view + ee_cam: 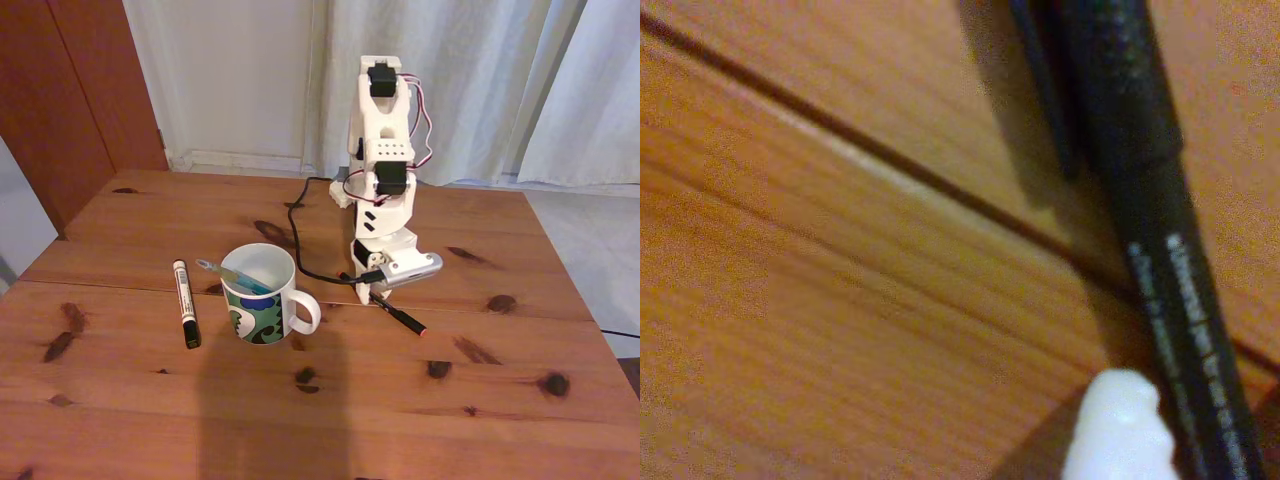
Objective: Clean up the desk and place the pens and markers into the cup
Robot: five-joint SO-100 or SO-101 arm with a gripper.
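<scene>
One broad desk [330, 390] carries everything we see: the cup [262, 296] with the teal pen [232, 277] inside, the white marker [184, 302] lying just left of it, and the gripper [366, 293] lowered onto the black pen [398, 316]; we cannot tell its fingers' grip, since the close, blurred wrist view cuts them off.

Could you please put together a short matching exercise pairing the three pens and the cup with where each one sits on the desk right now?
Things:
1. white marker
2. teal pen
3. black pen
4. cup

Places in the fixed view:
A. standing inside the cup
B. lying flat, left of the cup
C. upright between the marker and the arm
D. on the desk under the gripper

Pairs: 1-B, 2-A, 3-D, 4-C
</scene>
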